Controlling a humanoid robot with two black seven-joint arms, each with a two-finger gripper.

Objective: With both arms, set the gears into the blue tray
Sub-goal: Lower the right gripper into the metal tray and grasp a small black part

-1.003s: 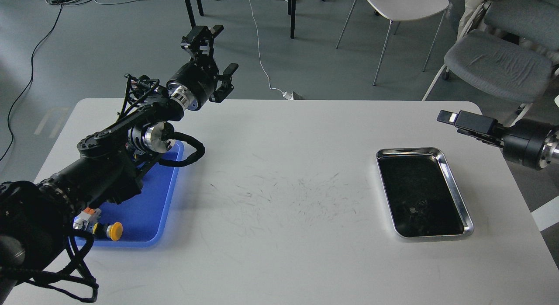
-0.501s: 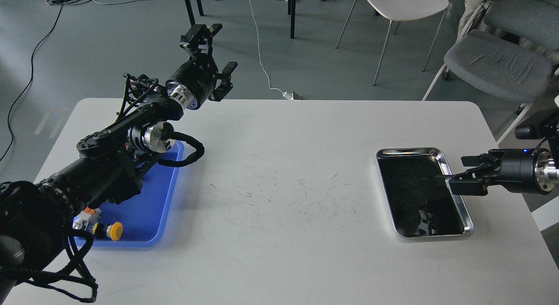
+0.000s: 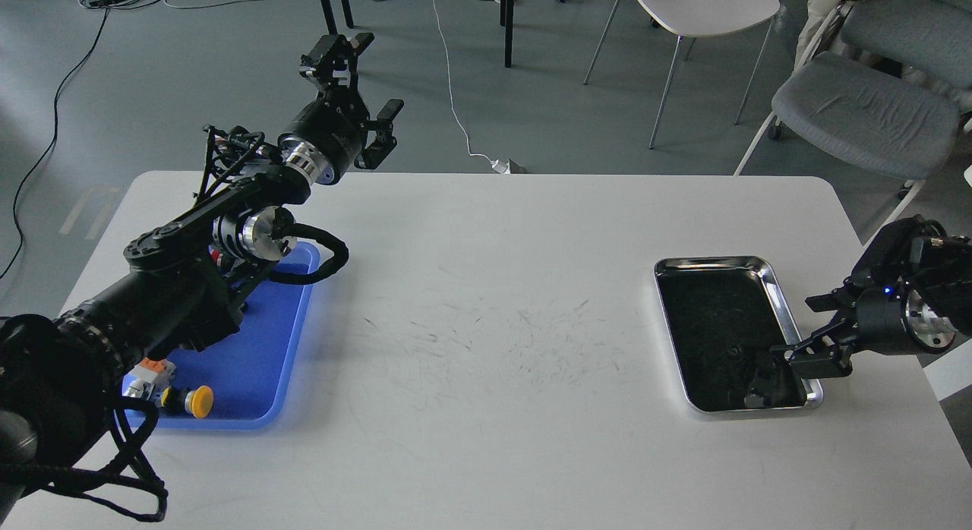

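Observation:
The blue tray (image 3: 262, 355) lies at the table's left, partly under my left arm. My left gripper (image 3: 361, 83) is raised beyond the table's far edge, open and holding nothing. At the right, my right gripper (image 3: 796, 334) hangs over the near right corner of the steel tray (image 3: 793, 329). Its two fingers stand apart with nothing visible between them, and the lower one hangs over the tray. A faint small round shape, perhaps one of the gears (image 3: 733, 354), shows on the tray's dark floor. No gear shows in the blue tray.
A yellow-capped push-button (image 3: 199, 401) and an orange and white part (image 3: 152, 374) sit in the blue tray's near left corner. Fine dark scuffs mark the table's middle (image 3: 493, 340). Chairs (image 3: 866, 112) and floor cables lie beyond the table.
My right gripper has swung down from above the table's right edge to the steel tray's near right corner. The left gripper has drifted slightly up and to the left.

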